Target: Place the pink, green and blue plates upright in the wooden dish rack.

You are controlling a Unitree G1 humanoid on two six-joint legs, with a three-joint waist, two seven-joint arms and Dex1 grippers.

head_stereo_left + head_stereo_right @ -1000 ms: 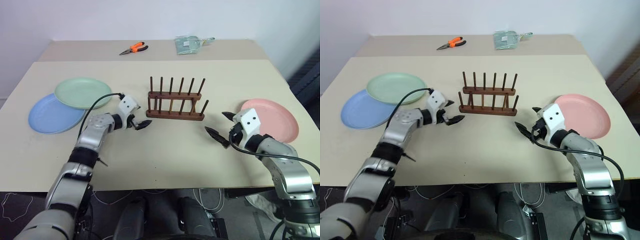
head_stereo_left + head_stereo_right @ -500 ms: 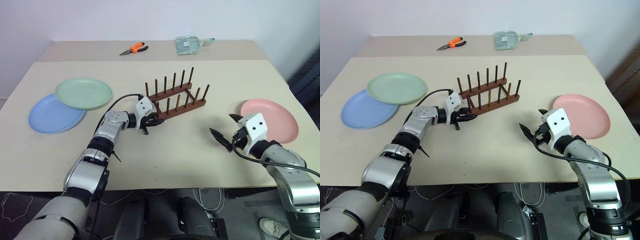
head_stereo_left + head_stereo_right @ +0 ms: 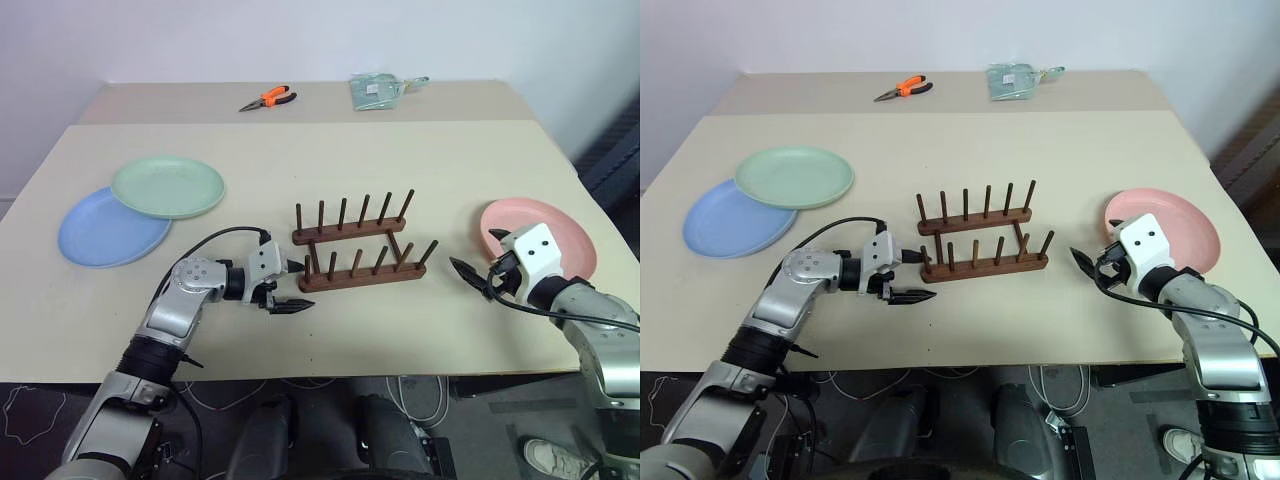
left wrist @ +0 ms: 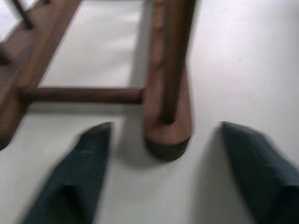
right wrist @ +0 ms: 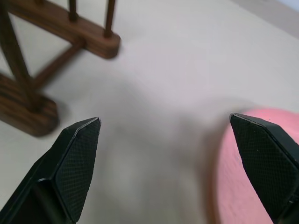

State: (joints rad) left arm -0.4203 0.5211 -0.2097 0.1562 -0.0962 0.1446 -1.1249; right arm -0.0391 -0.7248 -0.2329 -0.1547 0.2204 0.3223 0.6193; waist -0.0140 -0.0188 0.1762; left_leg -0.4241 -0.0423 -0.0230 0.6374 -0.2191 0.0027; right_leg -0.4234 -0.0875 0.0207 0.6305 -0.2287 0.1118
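Beige table (image 3: 420, 160) carried everything. Blue plate (image 3: 100, 230) lay flat at far left, green plate (image 3: 167, 186) overlapping its rim; pink plate (image 3: 565, 230) lay flat at far right. Wooden dish rack (image 3: 358, 250) stood empty mid-table. Left hand (image 3: 287, 297) sat spread just beside the rack's left end, holding nothing. Right hand (image 3: 478, 275) sat spread, empty, beside the pink plate.

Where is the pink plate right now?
The pink plate lies flat on the table's right side, right of the wooden dish rack, just behind the right gripper.
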